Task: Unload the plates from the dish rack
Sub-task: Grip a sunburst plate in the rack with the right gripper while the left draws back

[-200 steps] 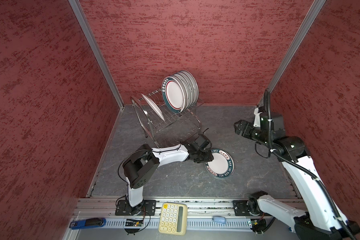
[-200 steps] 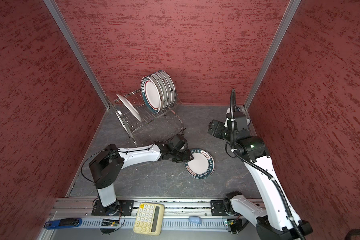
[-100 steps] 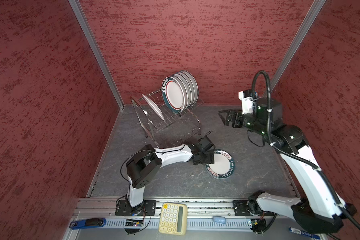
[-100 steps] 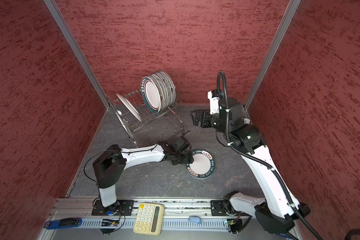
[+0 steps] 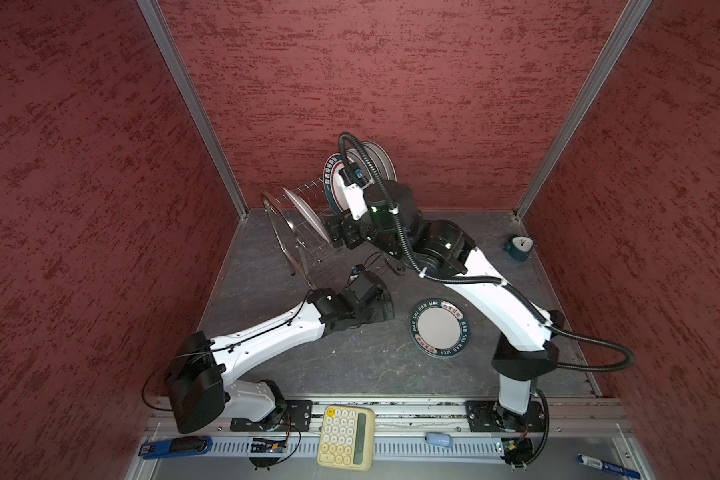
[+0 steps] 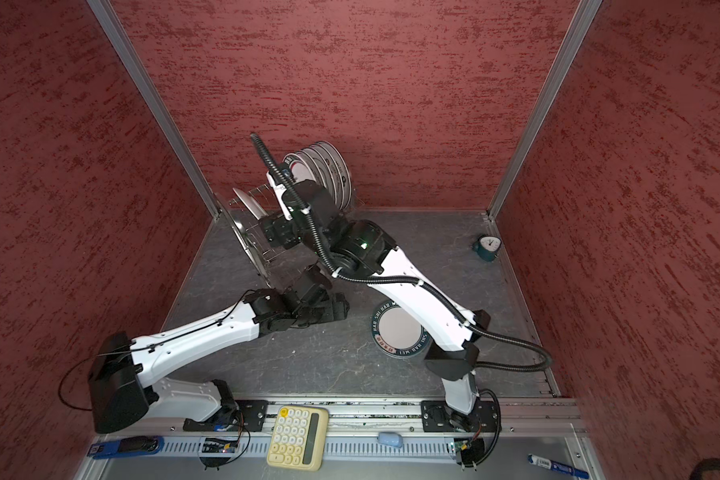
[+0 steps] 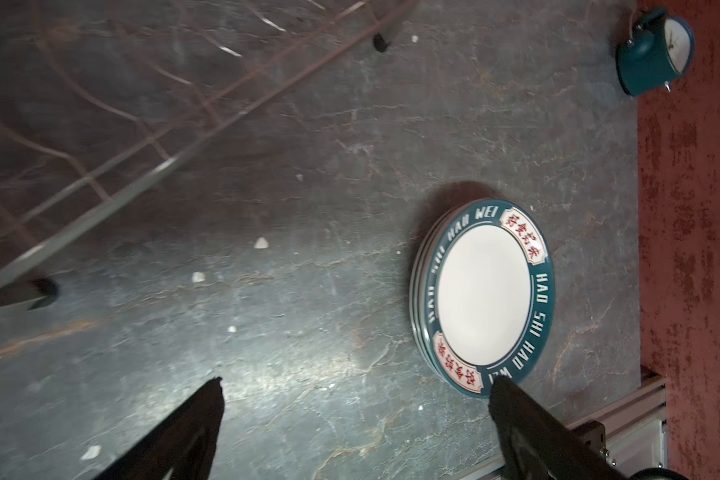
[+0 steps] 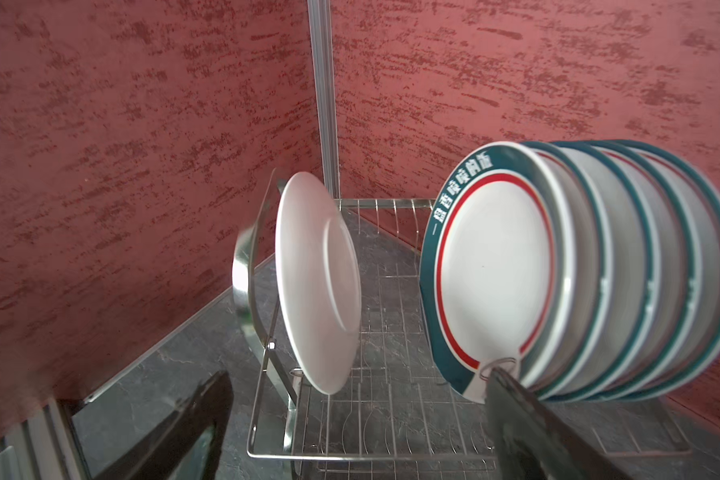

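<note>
tabletop point(image 5: 350, 365), dark veined grey within red walls point(image 5: 391, 83), bears stacked plates point(image 5: 437, 328).

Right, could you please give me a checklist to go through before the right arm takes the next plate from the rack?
1. Right gripper fingers open: ok.
2. Left gripper open, holding nothing: ok.
3. Left gripper apart from the stacked plates: ok.
4. Teal-rimmed plates upright in the dish rack: ok.
5. Lone white plate upright: not ok, it leans.
6. Right gripper touching the front plate: cannot tell.
</note>
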### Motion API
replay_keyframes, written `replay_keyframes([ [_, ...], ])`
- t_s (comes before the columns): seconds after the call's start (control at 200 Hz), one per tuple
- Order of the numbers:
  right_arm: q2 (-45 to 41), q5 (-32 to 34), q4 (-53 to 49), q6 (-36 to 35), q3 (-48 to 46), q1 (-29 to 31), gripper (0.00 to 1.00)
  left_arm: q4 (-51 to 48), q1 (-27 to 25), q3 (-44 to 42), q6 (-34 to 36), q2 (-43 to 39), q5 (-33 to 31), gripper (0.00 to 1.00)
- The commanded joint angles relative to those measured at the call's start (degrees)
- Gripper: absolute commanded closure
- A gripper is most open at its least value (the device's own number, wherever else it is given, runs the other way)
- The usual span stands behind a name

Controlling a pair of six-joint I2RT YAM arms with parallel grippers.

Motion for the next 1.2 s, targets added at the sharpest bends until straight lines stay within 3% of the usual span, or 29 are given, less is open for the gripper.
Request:
replay_keyframes([
  [0.0, 4.33, 8.28, -0.49, -3.63, 6.76, 1.86, 0.08, -3.45, 3.5, -4.67, -0.5, -5.52, -1.05, 0.01],
  [0.22, 9.44, 12.49, 2.86, -2.98, 8.71, 1.98, 0.17, -5.09, 9.93, -10.1, 1.89, -15.35, 1.59, 0.01],
  [0.351, 11.27, 15.44, 6.56, -4.63, 8.12, 1.93, 0.25, -5.41, 11.19, -11.53, 2.43, -18.4, 2.03, 0.01],
  [0.531, 13.83, 13.63, 8.47, -3.73, 8.02, 1.45, 0.36, -4.94, 11.89, -12.61, 2.97, -21.14, 1.92, 0.01],
  [0.842, 16.26, 12.78, 9.23, -1.43, 6.63, 0.85, 0.65, -6.33, 12.26, -13.13, -0.15, -25.0, -2.08, 0.01],
  [1.027, 16.18, 13.91, 11.22, -3.06, 5.51, 0.86, 0.84, -6.89, 12.34, -14.45, -1.98, -28.78, -2.68, 0.01],
  [1.197, 16.14, 13.29, 13.15, -4.98, 4.29, 0.83, 0.96, -7.3, 12.4, -14.96, -1.77, -31.12, -2.98, 0.0],
])
